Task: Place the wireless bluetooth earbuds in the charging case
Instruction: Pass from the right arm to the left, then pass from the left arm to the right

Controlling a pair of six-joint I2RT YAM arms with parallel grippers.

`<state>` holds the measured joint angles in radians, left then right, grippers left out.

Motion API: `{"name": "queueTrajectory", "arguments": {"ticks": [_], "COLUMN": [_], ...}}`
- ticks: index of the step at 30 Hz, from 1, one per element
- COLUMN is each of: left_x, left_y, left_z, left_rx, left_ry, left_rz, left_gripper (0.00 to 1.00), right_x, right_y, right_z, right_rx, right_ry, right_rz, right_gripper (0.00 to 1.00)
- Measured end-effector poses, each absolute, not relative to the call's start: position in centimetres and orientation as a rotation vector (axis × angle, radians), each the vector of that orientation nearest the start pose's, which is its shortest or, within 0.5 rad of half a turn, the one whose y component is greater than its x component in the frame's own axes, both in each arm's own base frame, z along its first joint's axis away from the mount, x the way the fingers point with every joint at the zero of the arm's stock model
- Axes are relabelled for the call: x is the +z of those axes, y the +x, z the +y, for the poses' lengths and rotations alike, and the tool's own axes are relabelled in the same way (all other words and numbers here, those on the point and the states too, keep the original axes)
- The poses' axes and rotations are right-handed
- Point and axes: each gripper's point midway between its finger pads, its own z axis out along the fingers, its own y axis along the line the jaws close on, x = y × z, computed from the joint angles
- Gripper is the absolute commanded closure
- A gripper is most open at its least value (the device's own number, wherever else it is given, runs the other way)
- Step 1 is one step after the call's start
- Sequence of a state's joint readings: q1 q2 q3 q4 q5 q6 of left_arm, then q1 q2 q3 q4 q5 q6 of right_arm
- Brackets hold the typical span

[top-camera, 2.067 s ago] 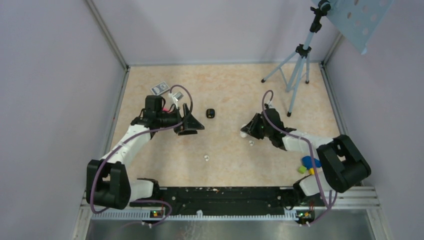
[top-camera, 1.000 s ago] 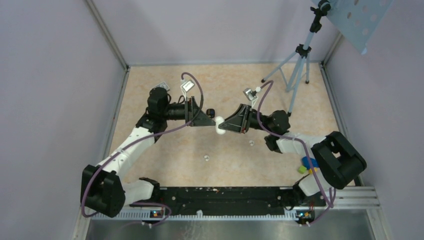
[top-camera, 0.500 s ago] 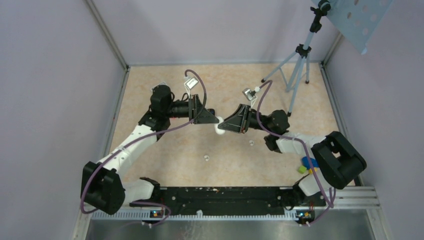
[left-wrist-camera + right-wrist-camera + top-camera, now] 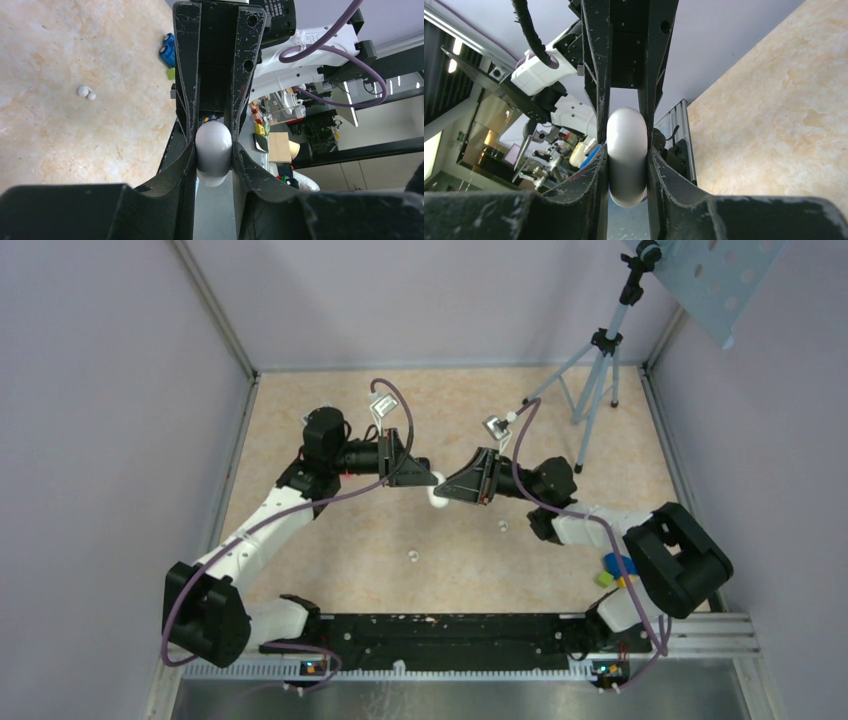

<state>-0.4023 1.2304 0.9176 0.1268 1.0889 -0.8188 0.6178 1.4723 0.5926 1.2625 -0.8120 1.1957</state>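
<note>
The white charging case (image 4: 437,492) hangs above the middle of the table, gripped from both ends. My left gripper (image 4: 428,481) comes in from the left and is shut on the case (image 4: 213,172), its pads pressed against both sides. From the right, my right gripper (image 4: 447,490) is likewise shut on the case (image 4: 626,192). Both gripper tips meet nose to nose. Two small white earbuds lie on the table, one (image 4: 412,557) near the front centre and one (image 4: 503,526) under the right arm. An earbud (image 4: 86,92) also shows in the left wrist view.
A grey tripod (image 4: 595,370) stands at the back right. Small blue, green and yellow toys (image 4: 612,570) lie by the right arm's base; a blue toy car (image 4: 167,50) shows in the left wrist view. Walls close the table on three sides.
Both arms lifted and met over the table's middle, the right one carrying the case. The left gripper's jaws then closed onto the case's free end.
</note>
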Motion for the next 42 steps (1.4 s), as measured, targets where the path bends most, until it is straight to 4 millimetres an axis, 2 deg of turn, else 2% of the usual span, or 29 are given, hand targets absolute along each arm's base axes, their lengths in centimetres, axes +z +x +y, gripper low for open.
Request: {"name": "queueTrajectory", "arguments": {"ticks": [2,7,9,11,14,22,28,36,42], "left_x": [29.1,29.2,29.3,29.2,29.2,29.2,29.1,29.1,29.1], "left_y": [21.5,21.6,21.7,21.7,21.8,21.6,21.8,22.0,22.0], "left_z": [-27.5,-27.5,-27.4,-27.4,-27.4,-27.6,-28.0,-28.0,-27.9], "left_rx": [-1.763,-1.758,-1.755,-1.752,-1.744,-1.778,-1.841,-1.844,-1.844], "left_ry": [0.518,0.515,0.513,0.512,0.514,0.525,0.519,0.517,0.512], "left_rz": [1.976,1.98,1.98,1.984,1.984,1.997,2.012,2.007,2.008], "left_gripper": [0.75,1.0,1.0,1.0,1.0,1.0,1.0,1.0,1.0], "right_x": [27.2,27.3,27.3,27.3,27.4,27.3,27.6,28.0,28.0], "right_y": [20.3,20.4,20.5,20.5,20.6,21.8,21.3,20.2,19.8], "right_z": [33.3,33.4,33.4,33.4,33.3,31.9,31.3,31.2,31.1], "right_rx": [1.957,1.955,1.951,1.945,1.932,1.911,1.942,1.98,1.991], "right_ry": [-0.438,-0.437,-0.434,-0.434,-0.425,-0.337,-0.345,-0.396,-0.422], "right_rz": [1.572,1.574,1.576,1.579,1.586,1.586,1.56,1.54,1.535], "right_gripper": [1.0,1.0,0.97,0.76,0.6,0.46,0.48,0.44,0.57]}}
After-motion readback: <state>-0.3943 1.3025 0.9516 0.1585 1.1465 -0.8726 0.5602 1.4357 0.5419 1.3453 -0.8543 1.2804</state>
